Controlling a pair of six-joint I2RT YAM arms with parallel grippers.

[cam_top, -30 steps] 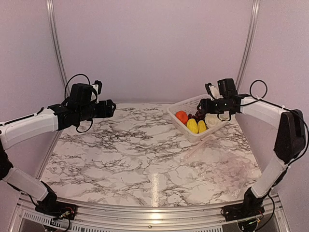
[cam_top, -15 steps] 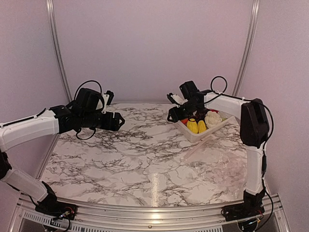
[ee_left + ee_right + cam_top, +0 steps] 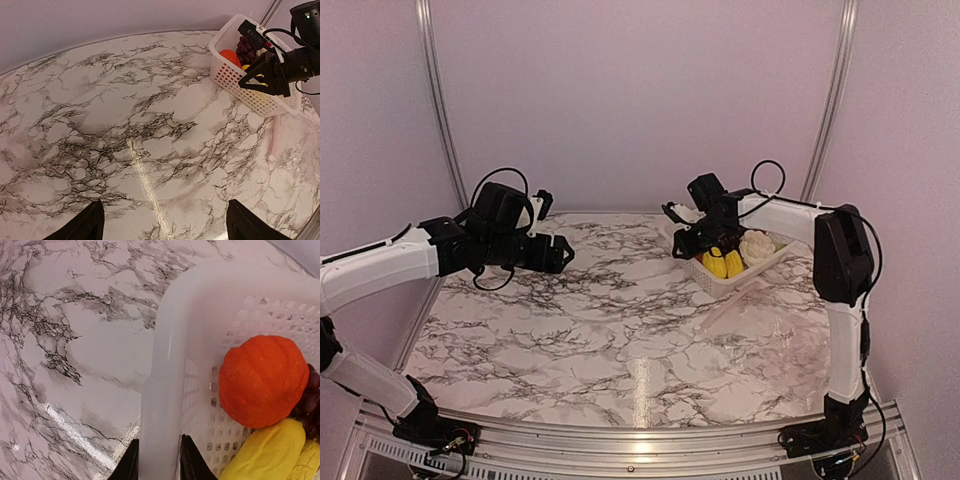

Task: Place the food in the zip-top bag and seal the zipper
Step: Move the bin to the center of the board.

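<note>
The food lies in a white perforated basket (image 3: pixel 722 284) at the back right: an orange round fruit (image 3: pixel 262 380), yellow corn pieces (image 3: pixel 723 263), dark grapes (image 3: pixel 245 47) and a white cauliflower (image 3: pixel 756 245). My right gripper (image 3: pixel 685 245) is at the basket's left end, its jaws pressed against both sides of the rim (image 3: pixel 162 390). The clear zip-top bag (image 3: pixel 765 325) lies flat on the table in front of the basket, its pale zipper (image 3: pixel 273 142) running beside the basket. My left gripper (image 3: pixel 560 255) hovers open over the table's left half, holding nothing.
The marble-patterned table (image 3: pixel 600 320) is bounded by lilac walls at the back and sides, with metal rails in the corners. A bright streak of reflected light (image 3: pixel 142 175) crosses the tabletop below my left gripper.
My right arm swung left to the basket's left end and its jaws closed onto the rim. My left arm drifted slightly to the right, still open.
</note>
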